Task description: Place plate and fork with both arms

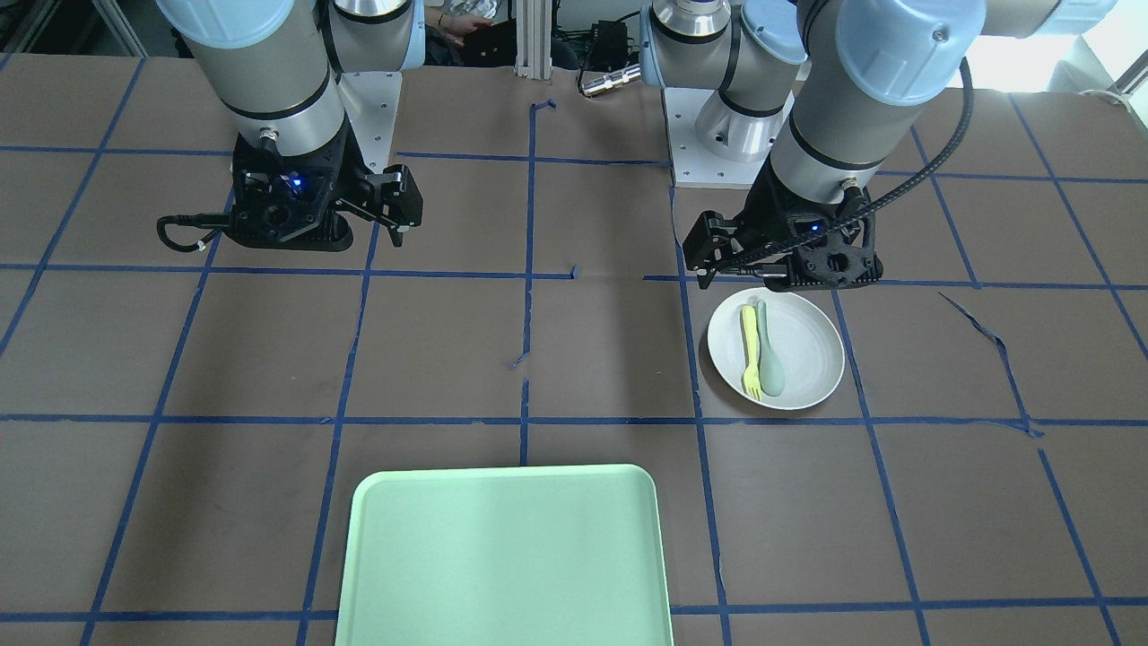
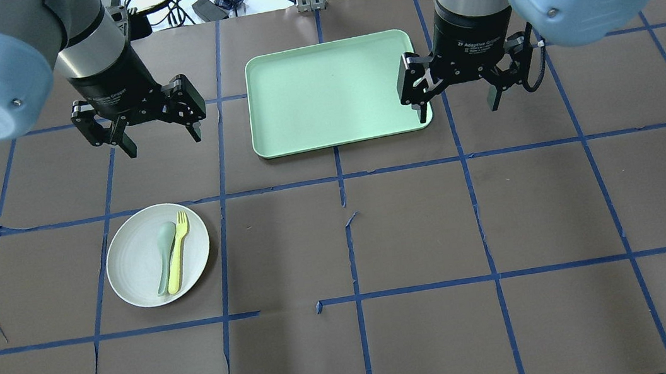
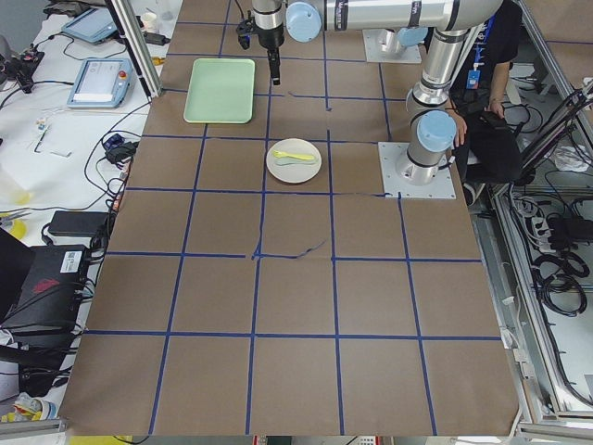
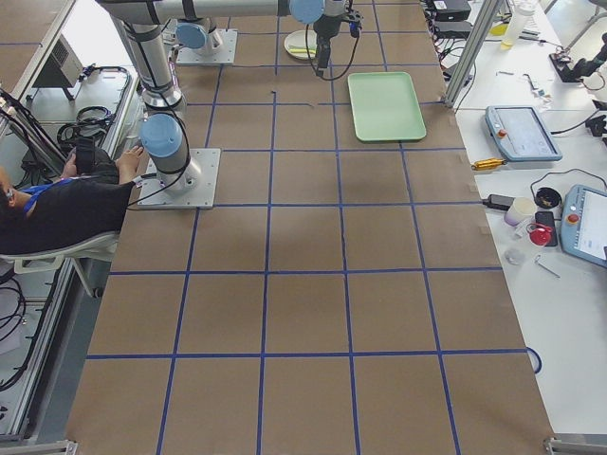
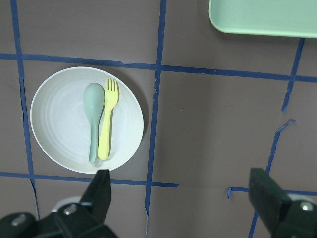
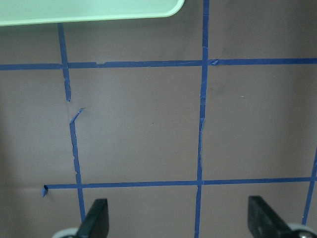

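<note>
The off-white plate lies on the table's left half; it also shows in the front view and the left wrist view. The pale-yellow fork lies in it, next to a grey-green spoon; the fork also shows in the front view and the left wrist view. My left gripper is open and empty, hovering beyond the plate; the wrist view shows its gap. My right gripper is open and empty over bare table short of the tray, far from the plate.
A mint-green rectangular tray lies at the far middle of the table, also in the front view. Blue tape lines grid the brown table cover, with a few torn strips.
</note>
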